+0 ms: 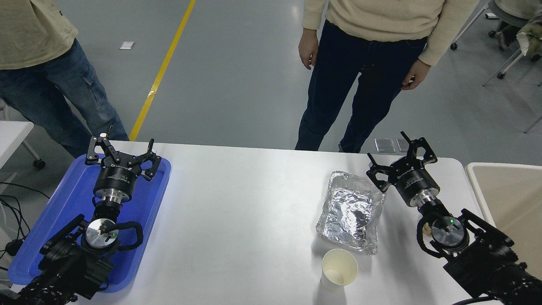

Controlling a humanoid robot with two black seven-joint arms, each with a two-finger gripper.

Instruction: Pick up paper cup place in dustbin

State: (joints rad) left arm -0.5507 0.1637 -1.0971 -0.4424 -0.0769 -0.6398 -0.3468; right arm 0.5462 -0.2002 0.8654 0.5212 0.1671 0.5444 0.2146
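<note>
- Off-white paper cup (339, 269) is seen upright on the table (237, 203), mouth up, nearer the camera than the right claw (400, 159) and to its left, just below the foil tray (351, 212).
- Right claw is held released, empty, and is judged the nearer arm.
- Dustbin (508, 199) is set just right of that claw.
- Left claw (123, 154) is parked released over the blue tray (51, 220).

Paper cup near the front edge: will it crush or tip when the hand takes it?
The paper cup looks empty and thin-walled, so probably light and easily crushed. It stands upright on its narrower base, so a sideways nudge may tip it, then it could roll.
</note>
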